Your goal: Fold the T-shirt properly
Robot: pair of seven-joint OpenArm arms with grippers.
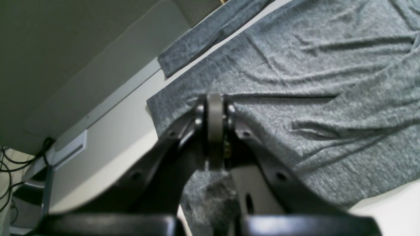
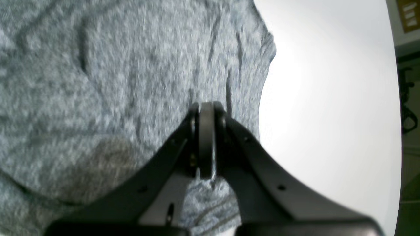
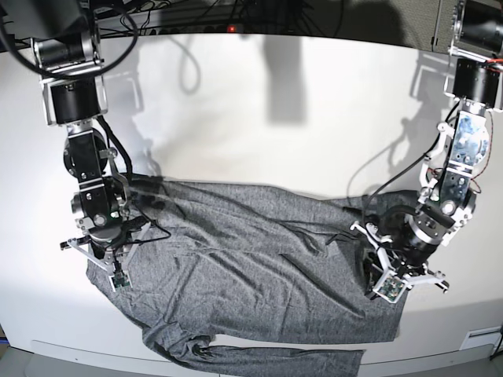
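Both end effectors clenched empty above shirt (image 3: pixel 251 267): left (image 1: pixel 215 98), right (image 2: pixel 206 106). Shirt sprawls between them on bench (image 3: pixel 314 118). Risk: uneven lift bunches fabric, thin pinch slips.

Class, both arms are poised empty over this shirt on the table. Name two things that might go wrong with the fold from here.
1. The dark-grey heathered knit T-shirt lies wrinkled, so creases could get folded in.
2. One long sleeve trails along the white table edge nearest the camera; it might slip off or drag when lifted.
3. The left gripper and right gripper are still empty and might each pinch only a small bunch of fabric, which may slip out.
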